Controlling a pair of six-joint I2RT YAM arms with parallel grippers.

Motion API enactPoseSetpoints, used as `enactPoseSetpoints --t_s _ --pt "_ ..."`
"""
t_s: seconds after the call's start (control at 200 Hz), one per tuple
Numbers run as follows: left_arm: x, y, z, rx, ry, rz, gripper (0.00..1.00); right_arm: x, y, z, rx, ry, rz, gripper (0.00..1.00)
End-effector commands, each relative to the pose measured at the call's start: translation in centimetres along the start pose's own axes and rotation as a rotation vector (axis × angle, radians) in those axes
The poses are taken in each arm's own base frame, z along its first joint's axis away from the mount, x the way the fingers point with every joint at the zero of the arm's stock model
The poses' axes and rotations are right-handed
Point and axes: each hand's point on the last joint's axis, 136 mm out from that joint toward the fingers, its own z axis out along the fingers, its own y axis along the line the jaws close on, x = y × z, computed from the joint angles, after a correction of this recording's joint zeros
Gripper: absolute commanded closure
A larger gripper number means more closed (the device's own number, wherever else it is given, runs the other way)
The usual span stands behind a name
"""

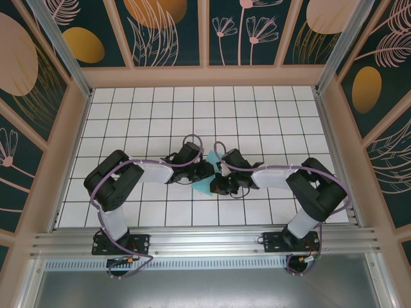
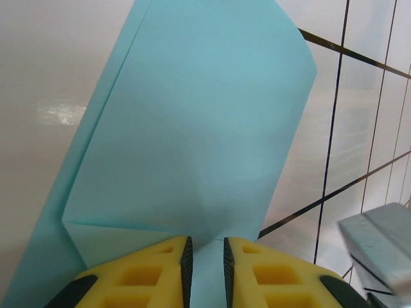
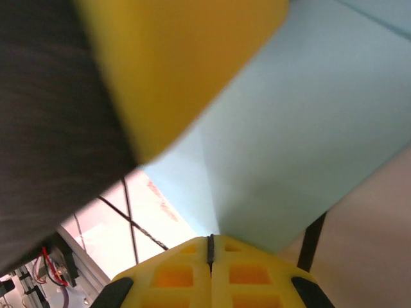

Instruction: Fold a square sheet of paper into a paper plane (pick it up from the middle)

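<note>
1. White grid table: both arms reach in to meet at its middle.
2. Light turquoise sheet of paper: partly folded, with creases showing, lying between the two grippers at the table's centre.
3. Right gripper: clenched, fingers touching, pinching the sheet's lower edge.
4. Left gripper: fingers a narrow gap apart with the sheet running into the gap; cannot tell whether it is clamped.
</note>
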Motion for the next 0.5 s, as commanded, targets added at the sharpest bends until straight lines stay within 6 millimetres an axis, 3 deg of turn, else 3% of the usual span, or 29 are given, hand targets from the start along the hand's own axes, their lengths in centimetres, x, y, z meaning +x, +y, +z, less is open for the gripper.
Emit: enactPoseSetpoints --t_s 0.0,0.075,0.135,0.355,0.495 --pt "0.2 1.1 0.3 -0.045 0.013 0.007 0.75 1.7 -2.9 1.3 0.089 0.058 0.062 0.98" --pt "0.2 1.0 0.3 -0.045 0.013 0.008 0.75 2.0 -3.8 1.4 0.143 0.065 0.057 0.98" --pt "0.1 0.8 0.2 -0.039 0.01 0.01 0.75 1.7 -3.3 1.0 0.146 0.049 0.039 0.98" --pt "-0.9 -1.3 -0.8 -0.003 -0.025 0.026 0.73 -1.8 1.6 -2.9 0.028 -0.113 -0.038 0.96" --pt "-2.1 -3.3 -2.3 0.034 -0.074 0.047 0.69 -3.5 0.6 -4.6 0.031 -0.203 0.003 0.92"
